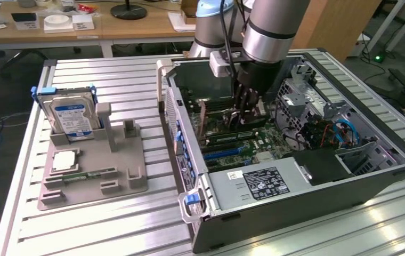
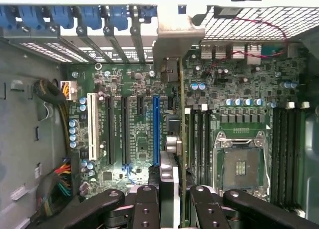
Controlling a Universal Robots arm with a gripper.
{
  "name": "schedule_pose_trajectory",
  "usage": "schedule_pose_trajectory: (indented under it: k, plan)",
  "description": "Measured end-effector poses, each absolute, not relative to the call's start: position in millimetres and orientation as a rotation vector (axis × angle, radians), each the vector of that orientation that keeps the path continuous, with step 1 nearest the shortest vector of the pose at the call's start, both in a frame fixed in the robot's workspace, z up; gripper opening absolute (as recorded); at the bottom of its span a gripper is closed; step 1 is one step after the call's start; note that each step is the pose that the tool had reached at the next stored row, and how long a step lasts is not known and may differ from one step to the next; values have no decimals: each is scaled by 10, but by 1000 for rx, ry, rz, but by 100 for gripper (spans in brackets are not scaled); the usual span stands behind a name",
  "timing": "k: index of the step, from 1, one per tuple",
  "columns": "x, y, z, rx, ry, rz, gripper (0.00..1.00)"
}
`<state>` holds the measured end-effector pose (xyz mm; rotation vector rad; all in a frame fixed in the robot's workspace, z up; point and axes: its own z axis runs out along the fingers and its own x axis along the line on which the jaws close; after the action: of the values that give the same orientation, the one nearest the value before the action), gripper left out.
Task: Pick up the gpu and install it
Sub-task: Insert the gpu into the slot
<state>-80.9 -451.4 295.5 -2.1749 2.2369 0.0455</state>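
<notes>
The gpu [image 2: 177,45] was held edge-on, grasped by the pincer [image 2: 172,201], inside the open computer case [image 1: 295,213], just over the motherboard [image 2: 134,134] slots, its bracket at the slotted case wall.

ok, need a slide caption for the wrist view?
Gripper holding the graphics card edge-on over the motherboard inside the open computer case.

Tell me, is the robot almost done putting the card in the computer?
Picked up: the gpu is clamped in the gripper, inside the computer case. In hand: it hangs edge-on over the motherboard, beside the blue slot. Left: it doesn't look pushed into a slot yet.
</notes>
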Motion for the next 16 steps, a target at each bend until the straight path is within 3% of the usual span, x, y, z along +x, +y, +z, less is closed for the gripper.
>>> schedule_pose_trajectory:
  k: [16]
  plan:
    - [-856, -4602, 2775, -2175, 2237, 45, 28]
